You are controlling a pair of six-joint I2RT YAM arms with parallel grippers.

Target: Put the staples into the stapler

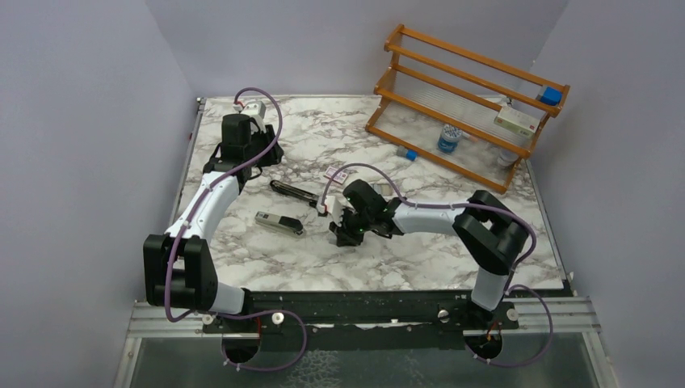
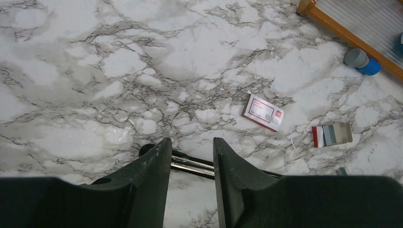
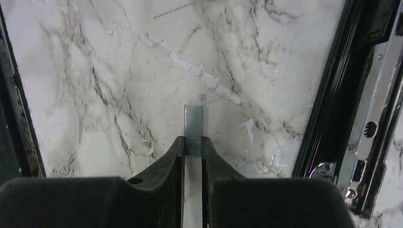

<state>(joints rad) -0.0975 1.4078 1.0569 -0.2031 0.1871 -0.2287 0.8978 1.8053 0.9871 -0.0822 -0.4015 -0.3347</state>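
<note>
The right gripper (image 3: 193,142) pinched the staple strip (image 3: 193,121) by one end, its length poking straight ahead. The stapler (image 3: 368,128) lay open just beside it on the marble table (image 3: 95,71), its silver channel nearly parallel to the strip, slightly skewed. The left gripper (image 2: 190,156), jaws apart, hung over the stapler without clasping it.

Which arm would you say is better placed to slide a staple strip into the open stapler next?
Right. The right fingers pinch the staple strip, beside the open stapler; the left fingers hold no strip.
</note>
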